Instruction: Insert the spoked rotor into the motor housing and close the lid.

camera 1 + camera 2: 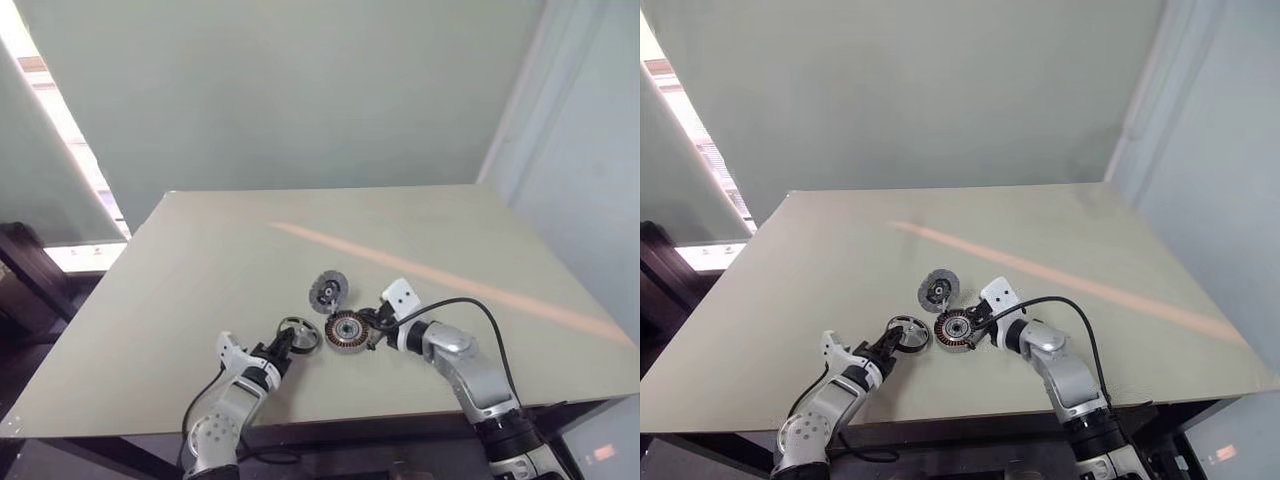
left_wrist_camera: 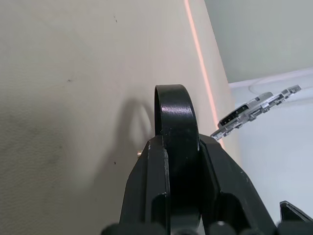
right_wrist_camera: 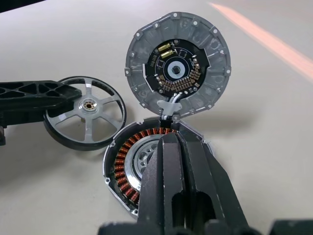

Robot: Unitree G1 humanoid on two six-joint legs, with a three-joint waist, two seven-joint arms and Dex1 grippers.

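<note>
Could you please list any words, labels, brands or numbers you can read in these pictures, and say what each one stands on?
None: no readable text.
The lid carries a circuit board with small components; any markings there are too small to read.
The spoked rotor, the motor housing and the table bear no lettering.

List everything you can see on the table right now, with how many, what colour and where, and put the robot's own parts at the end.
Silver spoked rotor with dark rim: one, above the table left of the motor housing, rim clamped by the left gripper.
Copper-wound motor housing: one, grey rim, silver hub, near the table's front edge.
Grey round lid with circuit board inside: one, swung open, joined to the housing's far side.
Beige table: one, with an orange stripe.
Left gripper: black, shut on the rotor.
Right gripper: black, shut, at the housing's right edge.
</note>
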